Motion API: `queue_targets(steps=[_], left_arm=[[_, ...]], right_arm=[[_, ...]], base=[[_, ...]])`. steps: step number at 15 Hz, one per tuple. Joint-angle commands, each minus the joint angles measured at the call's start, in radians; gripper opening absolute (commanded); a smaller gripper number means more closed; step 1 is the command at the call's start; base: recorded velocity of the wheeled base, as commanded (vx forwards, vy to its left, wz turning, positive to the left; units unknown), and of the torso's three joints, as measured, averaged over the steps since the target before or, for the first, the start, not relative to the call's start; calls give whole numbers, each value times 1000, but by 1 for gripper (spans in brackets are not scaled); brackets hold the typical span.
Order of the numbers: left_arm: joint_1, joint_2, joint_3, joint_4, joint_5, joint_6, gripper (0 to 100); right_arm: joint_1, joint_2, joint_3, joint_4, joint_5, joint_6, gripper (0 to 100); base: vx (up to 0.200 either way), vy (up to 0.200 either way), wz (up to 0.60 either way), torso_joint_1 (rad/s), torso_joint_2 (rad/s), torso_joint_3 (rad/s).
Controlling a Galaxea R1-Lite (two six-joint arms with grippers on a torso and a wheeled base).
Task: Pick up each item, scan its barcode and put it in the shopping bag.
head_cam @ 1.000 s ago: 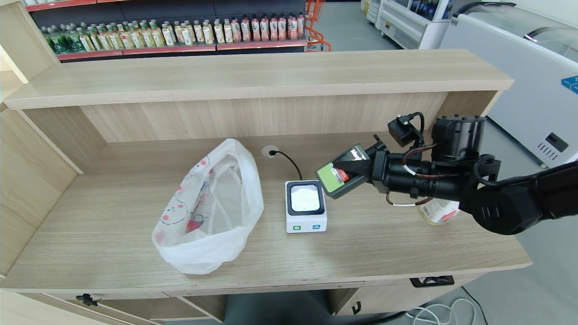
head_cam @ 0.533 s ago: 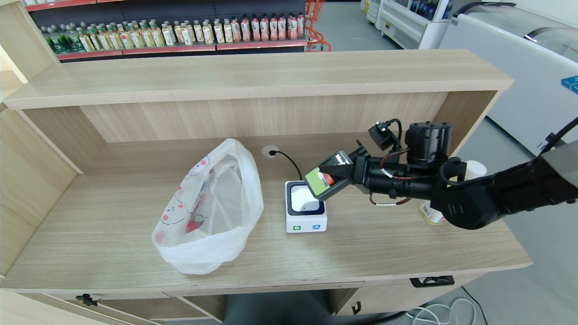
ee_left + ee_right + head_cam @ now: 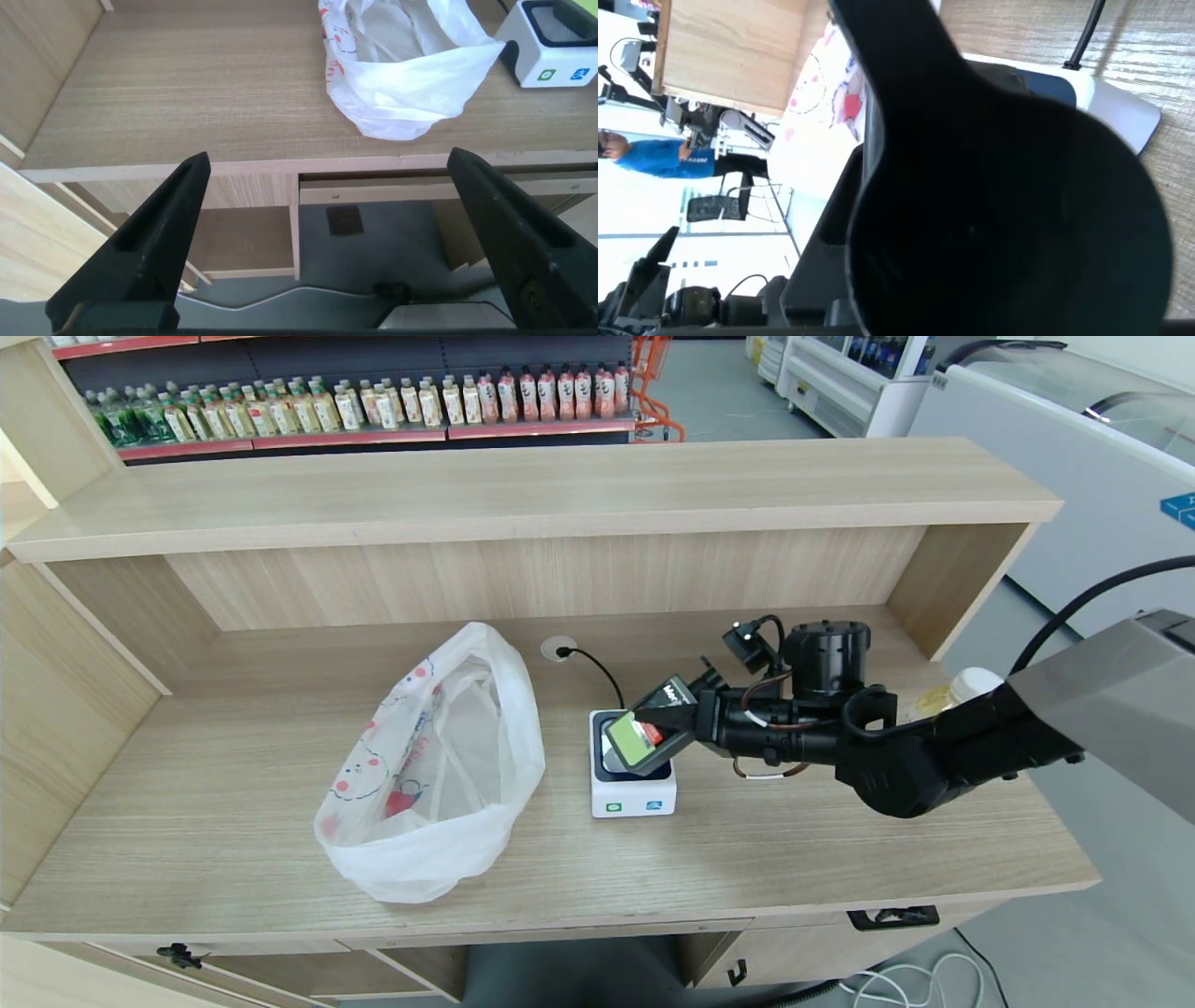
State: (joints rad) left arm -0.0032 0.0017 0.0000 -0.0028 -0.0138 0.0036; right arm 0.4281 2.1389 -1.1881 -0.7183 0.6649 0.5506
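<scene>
**Scanning in hand, bagging next**

At the wooden tabletop's (image 3: 794, 845) near edge the left pincer (image 3: 329, 177) hangs wide open and empty. Farther in, the right pincer (image 3: 653, 733) is clamped on a small dark pack with a green face (image 3: 633, 744), just above the white box scanner (image 3: 633, 795). The next move is probably to carry the pack left and drop it into the white printed plastic shopping bag (image 3: 429, 784).
</scene>
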Motion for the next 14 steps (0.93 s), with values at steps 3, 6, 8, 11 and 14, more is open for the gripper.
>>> queue_targets(steps=[3, 6, 8, 11, 14], left_arm=[[0, 0, 0, 0, 0, -1, 100], [0, 0, 0, 0, 0, 1, 100], [0, 0, 0, 0, 0, 1, 100], [0, 0, 0, 0, 0, 1, 100], [0, 0, 0, 0, 0, 1, 100]], right_arm=[[6, 45, -50, 0, 7, 0, 0], [6, 62, -67, 0, 5, 0, 0], [6, 62, -67, -1, 5, -1, 0], [6, 64, -61, -1, 5, -20, 0], [6, 64, -53, -4, 2, -40, 0]], base=[[0, 0, 0, 0, 0, 0], [0, 0, 0, 0, 0, 0], [0, 0, 0, 0, 0, 0], [0, 0, 0, 0, 0, 0], [0, 0, 0, 0, 0, 0]])
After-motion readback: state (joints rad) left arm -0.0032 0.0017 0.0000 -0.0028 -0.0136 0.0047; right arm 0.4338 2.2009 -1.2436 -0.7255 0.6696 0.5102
